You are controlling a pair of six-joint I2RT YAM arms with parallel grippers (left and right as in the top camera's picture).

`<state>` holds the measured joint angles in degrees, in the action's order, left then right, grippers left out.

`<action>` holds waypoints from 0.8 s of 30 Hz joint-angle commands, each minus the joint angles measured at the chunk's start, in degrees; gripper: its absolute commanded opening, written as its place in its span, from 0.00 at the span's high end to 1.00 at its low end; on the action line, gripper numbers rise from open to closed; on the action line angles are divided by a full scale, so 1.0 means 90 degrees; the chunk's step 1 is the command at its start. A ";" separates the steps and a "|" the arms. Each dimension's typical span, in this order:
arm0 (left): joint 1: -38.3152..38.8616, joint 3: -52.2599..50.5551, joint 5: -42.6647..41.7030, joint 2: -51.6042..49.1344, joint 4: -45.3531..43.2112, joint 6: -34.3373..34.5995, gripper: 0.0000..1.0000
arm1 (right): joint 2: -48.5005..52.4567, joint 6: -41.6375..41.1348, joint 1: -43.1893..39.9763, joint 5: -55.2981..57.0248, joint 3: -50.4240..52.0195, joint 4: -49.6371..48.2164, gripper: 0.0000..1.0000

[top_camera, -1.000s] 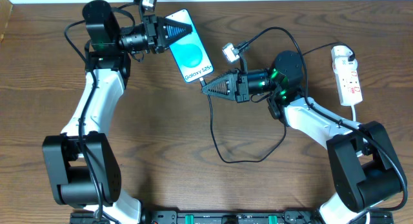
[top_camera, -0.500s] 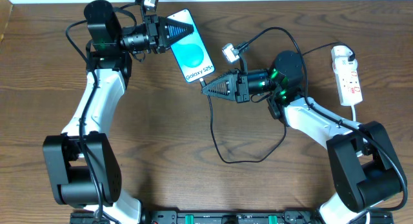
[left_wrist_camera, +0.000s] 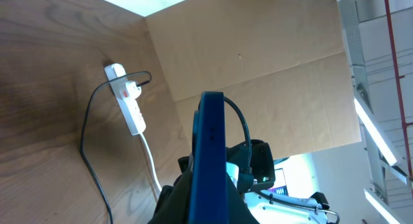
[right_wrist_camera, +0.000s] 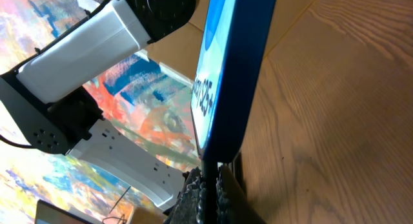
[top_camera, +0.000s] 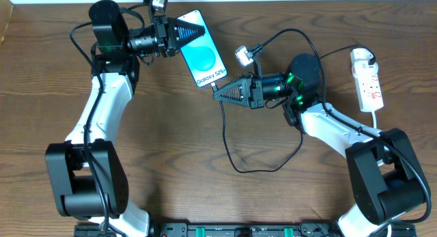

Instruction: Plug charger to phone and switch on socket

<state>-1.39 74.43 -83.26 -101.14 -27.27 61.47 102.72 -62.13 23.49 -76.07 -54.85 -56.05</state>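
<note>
Brown wooden table, cardboard panel beside it, colourful painted backdrop

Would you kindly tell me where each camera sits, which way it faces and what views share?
Overhead: above the table, facing down; phone, charger, socket, both arms, left gripper, right gripper.
Left wrist: on the left arm, facing past the phone's edge toward the socket; own fingers below.
Right wrist: on the right arm, facing the phone's end; own fingers, left arm beyond.
Shared: all see the phone.
</note>
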 commanded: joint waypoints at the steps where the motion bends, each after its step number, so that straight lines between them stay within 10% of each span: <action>1: 0.0032 0.0090 -0.0155 0.0131 -0.0056 -0.0158 0.93 | 0.0017 0.0007 0.0007 0.0126 -0.0024 -0.0036 0.99; 24: 0.0034 0.0090 -0.0253 0.0131 -0.0053 -0.0301 0.93 | 0.0017 0.0056 0.0007 0.0328 -0.0024 -0.0039 0.99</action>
<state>-1.39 74.43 -83.24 -101.14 -27.27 59.75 102.72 -62.13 23.49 -75.85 -54.85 -56.05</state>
